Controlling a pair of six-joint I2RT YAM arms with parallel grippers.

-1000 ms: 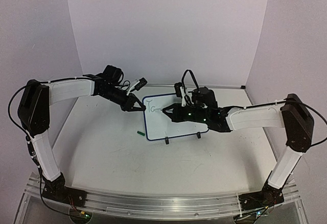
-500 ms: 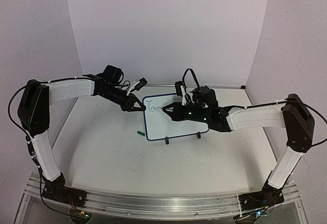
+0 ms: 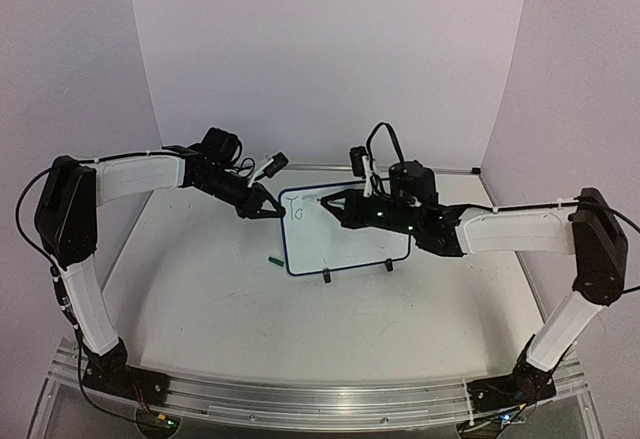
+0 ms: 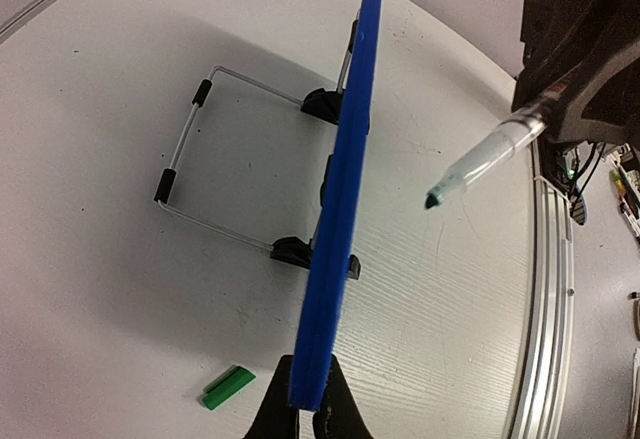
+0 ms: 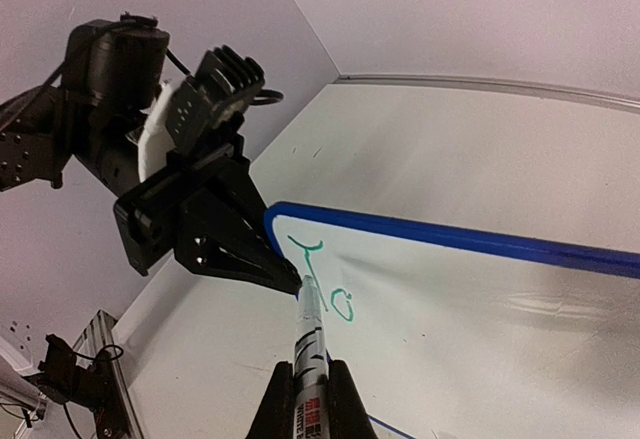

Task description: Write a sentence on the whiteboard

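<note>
**Q:** Where does the sentence stand?

**A:** Two green letters, "To", open the sentence [image 5: 325, 279] at the upper left corner of the whiteboard [image 3: 345, 247]. The board is propped on its wire stand [image 4: 190, 149] at mid-tabletop [image 3: 220, 299].

**Q:** And the pen?

**A:** The marker [image 4: 480, 164] is clamped in the right jaws, its long axis aimed at the board's face. The tip hangs just off the surface, near the "o". The next letter likely belongs to the right of it, on the right arm's side.

**Q:** Who steadies the board?

**A:** The left jaws, closed on its left edge. A green cap [image 4: 227, 386] lies on the tabletop nearby.
</note>
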